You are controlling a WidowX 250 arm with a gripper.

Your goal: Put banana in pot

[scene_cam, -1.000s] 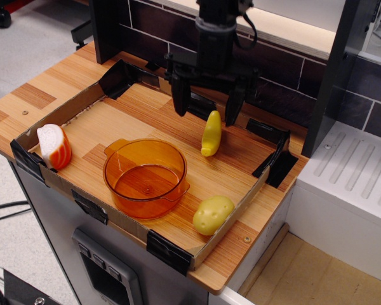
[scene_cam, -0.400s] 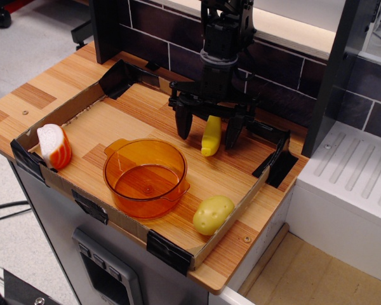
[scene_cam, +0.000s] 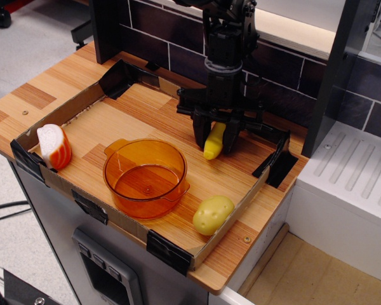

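At the front of the tray [scene_cam: 54, 185], a yellow-green potato toy [scene_cam: 213, 214] lies near the right corner, and just behind and left of it stands the orange pot [scene_cam: 146, 177], see-through, empty and mouth-up, with a striped red-and-white toy [scene_cam: 54, 146] off by the left wall. Farther back, past the pot's rim and clear of it, the banana [scene_cam: 214, 141] rests on the wood-grain floor, its lower tip toward the pot and its upper half tucked between the black fingers [scene_cam: 200, 131] of the gripper [scene_cam: 215, 138]. The banana looks like hollow plastic: light, stiff and unlikely to bruise, but glossy and rounded, so it could squirt out of a pinch taken near either tapered end; the thick middle, squeezed across its narrow width, seems the safest place to hold. The fingers stand narrow, drawn in close on either side of the fruit about at its middle to upper part, and they appear to touch it, though from this angle it is hard to say whether the grip is firm or the pads are only just meeting the skin. The banana's tip appears to sit on the board, so it does not look lifted. Behind, the arm [scene_cam: 225, 44] rises straight up against the dark tiled wall [scene_cam: 159, 32].
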